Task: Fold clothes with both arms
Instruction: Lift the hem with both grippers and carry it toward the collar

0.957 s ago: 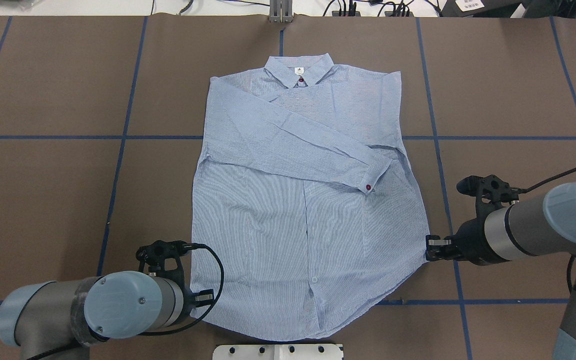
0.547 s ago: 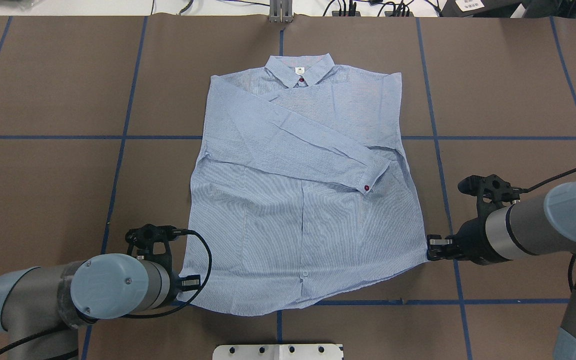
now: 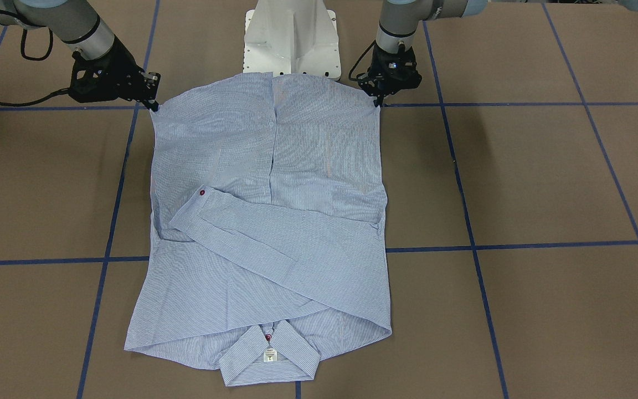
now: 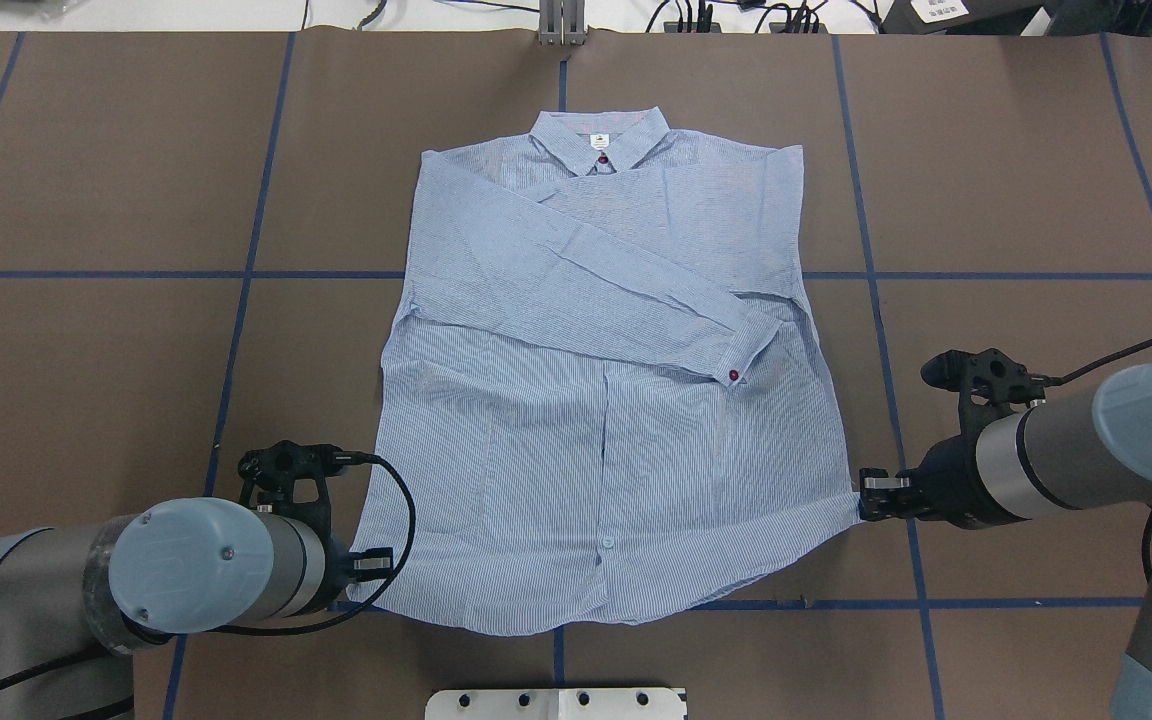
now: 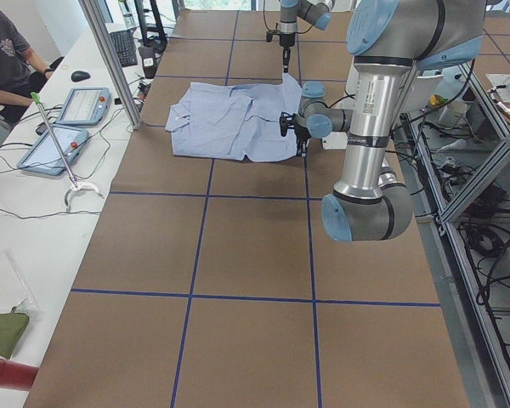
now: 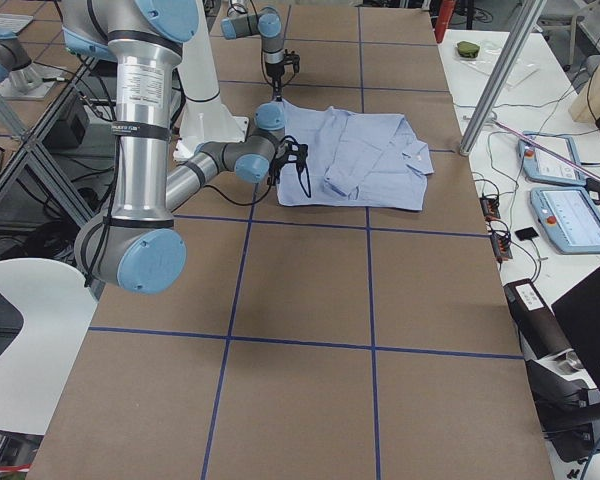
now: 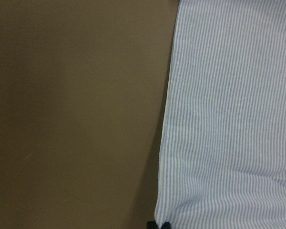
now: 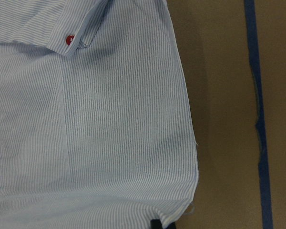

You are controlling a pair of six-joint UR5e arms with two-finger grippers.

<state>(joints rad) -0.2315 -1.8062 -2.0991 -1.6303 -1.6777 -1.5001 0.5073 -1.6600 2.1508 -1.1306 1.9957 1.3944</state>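
Brown worktop with a blue tape grid, robot at the near edge. The shirt lay button side up around mid-worktop, collar away from the robot and hem toward it. Left arm and right arm came in low from opposite sides, one per bottom corner. I'd guess that was so the hem lifts as one straight edge. One sleeve was laid diagonally across the chest, so it ends up inside the fold rather than trailing. Left hand looked pinched shut on the left hem corner, and right hand the same on the right corner. The wrist views showed only a dark fingertip at the cloth edge, so grip depth: couldn't tell. The hem between them looked slightly lifted and slack in the middle. Collar was flat, the red cuff button faced up, and the label sat inside the collar. My read: hem-to-collar fold barely begun. The next move needs both hands travelling together, or the cloth skews.
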